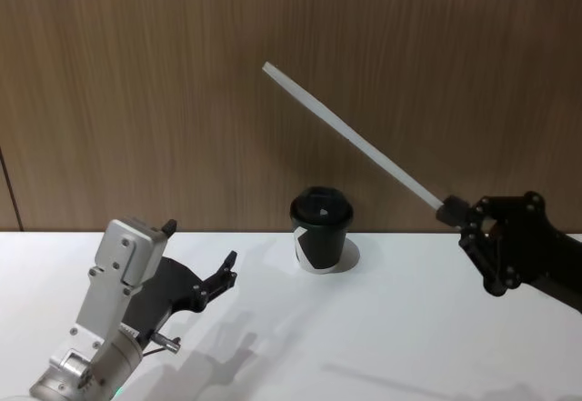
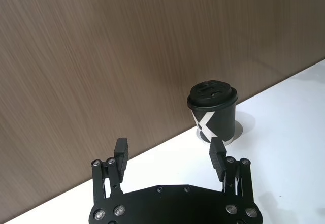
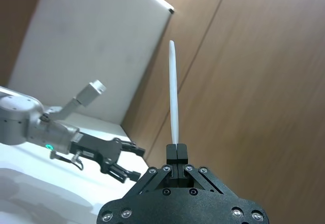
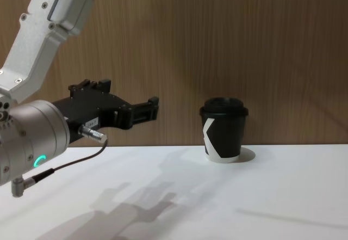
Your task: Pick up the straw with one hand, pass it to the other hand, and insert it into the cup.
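Wood-grain wall (image 1: 136, 74) behind, white tabletop (image 1: 409, 328) in front.

Right hand (image 1: 452, 208): raised off the tabletop at the right of the head view. Fingers are pressed together and clamped on one end of the straw (image 1: 350, 137). Straw is carried in the air, tilted, with its free end pointed up and toward the robot's left. It is seen against the wall and clear of the cup. In the right wrist view it is seen rising straight out from between the fingertips.

Left hand (image 2: 169, 148): held close to the tabletop at the left, fingers spread apart, nothing gripped. It is pointed toward the cup (image 2: 213, 112) and positioned well apart from both cup and straw. Green ring (image 4: 38, 161) is lit on the silver wrist; dark cable (image 4: 70, 164) is hung beneath it.

Cup: stood upright on the tabletop close to the wall, between the two hands, with a black domed lid (image 1: 322, 205) fitted. White angular mark (image 4: 209, 136) is printed on the side. It is shaped like part of a K or X; the exact letter cannot be told.
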